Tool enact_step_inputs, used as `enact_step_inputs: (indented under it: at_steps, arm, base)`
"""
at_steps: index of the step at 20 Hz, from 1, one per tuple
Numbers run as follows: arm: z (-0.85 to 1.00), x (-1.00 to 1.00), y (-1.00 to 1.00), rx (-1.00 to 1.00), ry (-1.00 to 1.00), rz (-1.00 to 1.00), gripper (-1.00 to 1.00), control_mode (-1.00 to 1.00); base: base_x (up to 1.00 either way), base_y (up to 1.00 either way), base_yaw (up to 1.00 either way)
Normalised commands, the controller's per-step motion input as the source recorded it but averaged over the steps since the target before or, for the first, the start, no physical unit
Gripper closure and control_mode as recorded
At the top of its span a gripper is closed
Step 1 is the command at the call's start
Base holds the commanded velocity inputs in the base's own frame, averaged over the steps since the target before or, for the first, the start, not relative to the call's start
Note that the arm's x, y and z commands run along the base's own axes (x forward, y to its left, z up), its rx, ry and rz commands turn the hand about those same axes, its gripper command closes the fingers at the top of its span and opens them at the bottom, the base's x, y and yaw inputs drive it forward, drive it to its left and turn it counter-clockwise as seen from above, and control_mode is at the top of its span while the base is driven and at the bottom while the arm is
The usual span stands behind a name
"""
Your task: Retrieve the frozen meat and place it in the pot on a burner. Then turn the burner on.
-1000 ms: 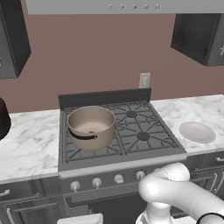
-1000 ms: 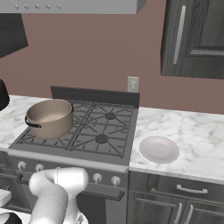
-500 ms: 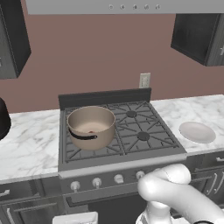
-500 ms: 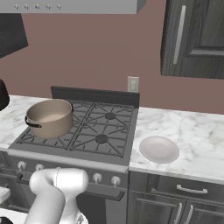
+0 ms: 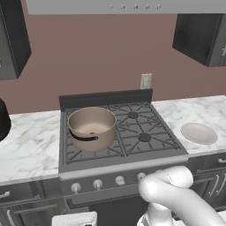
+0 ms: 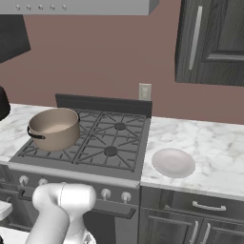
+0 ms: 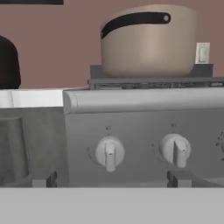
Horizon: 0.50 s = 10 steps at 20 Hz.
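Tan-beige pot [image 5: 92, 128] sits on the front-left burner of the stove [image 5: 128, 132] in the left base view, dark handle band facing the front. A small red-pink speck shows on the pot floor: the frozen meat [image 5: 92, 132], inside the pot, too small to make out in detail. Row of knobs [image 5: 97, 184] runs along the stove's front panel below the pot. Pale round plate [image 5: 199, 133] lies on the marble counter [image 5: 26, 150] right of the stove, well apart from the pot. Wall outlet [image 5: 145, 81] sits above the stove's back panel. The white arm [image 5: 176, 198] bends low in front of the stove.

Right base view: pot [image 6: 53, 128] at front-left of the grates, handle band on its left side. Inside looks plain tan from here; meat can't be made out. Plate [image 6: 173, 162] on the counter just right of the stove. Dark cabinet [image 6: 212, 40] upper right. Arm elbow low at bottom left, in front of the knob panel.

Hand view: camera is level with the stove front. Two knobs face it, left knob [image 7: 109, 153] and right knob [image 7: 175, 150], both pointers vertical. Pot [image 7: 148, 41] stands above on the stovetop. Gripper [image 7: 111, 178] fingertips [image 7: 51, 179] set wide apart, nothing between them, near the panel; can't tell if they touch it.
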Motion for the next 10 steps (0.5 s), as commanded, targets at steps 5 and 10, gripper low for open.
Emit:
enact_step_inputs:
  at_steps: [5,10]
  arm:
    - [-0.1,0.25,0.0,0.0,-0.11,0.01,-1.0,-1.0]
    - [-0.2,0.17,0.0,0.0,-0.03,0.01,-1.0,-1.0]
  base:
    - [0.0,0.0,0.0]
    - [0.0,0.0,0.0]
